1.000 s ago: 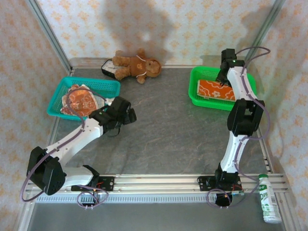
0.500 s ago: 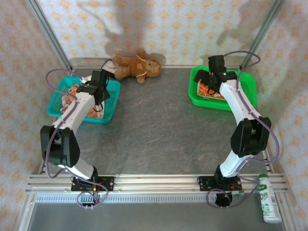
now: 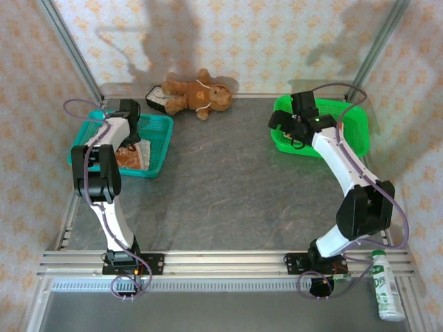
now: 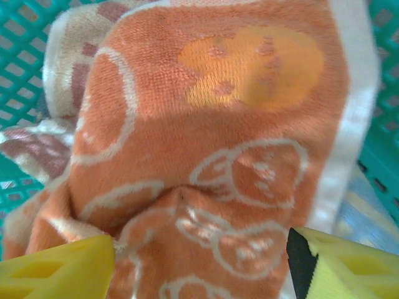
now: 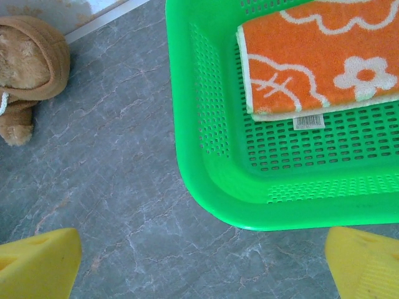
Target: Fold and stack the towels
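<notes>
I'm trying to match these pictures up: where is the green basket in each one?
Top view: green basket at the far right, under the right arm.
Right wrist: upper right, flower towel inside.
Left wrist: this one looks into the teal basket, at the cartoon towel.
Shared landmark: the teddy bear, left of the green basket in top and right wrist views.

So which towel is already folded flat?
The orange towel with white flowers, lying flat in the green basket; the cartoon-figure towel sits crumpled in the teal basket.
</notes>
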### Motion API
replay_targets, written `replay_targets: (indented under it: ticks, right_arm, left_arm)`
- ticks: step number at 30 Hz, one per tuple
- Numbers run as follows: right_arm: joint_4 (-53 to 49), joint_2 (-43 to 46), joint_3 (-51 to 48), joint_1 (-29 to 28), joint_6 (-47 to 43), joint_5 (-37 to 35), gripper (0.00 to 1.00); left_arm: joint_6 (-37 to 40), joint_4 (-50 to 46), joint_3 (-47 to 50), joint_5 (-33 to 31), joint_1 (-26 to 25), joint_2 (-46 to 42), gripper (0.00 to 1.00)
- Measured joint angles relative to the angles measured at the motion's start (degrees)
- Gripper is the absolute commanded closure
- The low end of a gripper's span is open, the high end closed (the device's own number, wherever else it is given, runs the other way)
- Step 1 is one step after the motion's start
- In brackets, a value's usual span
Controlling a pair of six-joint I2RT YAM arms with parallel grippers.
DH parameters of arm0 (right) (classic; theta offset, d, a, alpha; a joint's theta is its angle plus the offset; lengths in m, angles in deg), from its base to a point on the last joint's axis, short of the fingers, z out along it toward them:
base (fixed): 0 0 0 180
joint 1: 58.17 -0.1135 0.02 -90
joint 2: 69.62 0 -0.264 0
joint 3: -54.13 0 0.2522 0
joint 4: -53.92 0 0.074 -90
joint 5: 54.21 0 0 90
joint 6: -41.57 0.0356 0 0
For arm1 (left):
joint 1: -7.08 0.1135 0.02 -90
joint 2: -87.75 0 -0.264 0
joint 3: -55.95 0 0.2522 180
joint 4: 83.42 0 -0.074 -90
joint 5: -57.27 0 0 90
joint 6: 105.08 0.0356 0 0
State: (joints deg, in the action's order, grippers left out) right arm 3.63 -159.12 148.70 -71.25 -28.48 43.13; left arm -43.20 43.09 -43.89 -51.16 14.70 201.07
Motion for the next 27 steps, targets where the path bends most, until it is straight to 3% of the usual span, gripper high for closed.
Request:
replay_targets:
  ticks: [2,7,13,20,27]
  right_arm:
    - [0.02,0.0,0.0,0.0,0.0,0.04,0.01]
    - [0.2,0.0,-0.04,0.0,0.0,0.24,0.01]
    - [0.83,0.0,-0.04,0.0,0.02,1.4,0.01]
    - [2.62,0.0,-0.04,-0.02,1.05,3.06,0.01]
    - [3.19,0.87,-0.04,-1.7,1.97,3.45,0.01]
  left_arm:
    - [0.63,-0.09,-0.5,0.17,0.39,2.03,0.41]
    - [2.14,-0.39,-0.98,1.92,0.39,4.35,0.99]
    - [2.23,-1.38,-0.83,2.08,0.37,0.13,1.0]
    - [0.48,-4.66,-1.16,1.81,0.07,-14.36,1.0]
    - [-0.52,-7.23,-3.8,1.84,-3.78,-24.74,1.0]
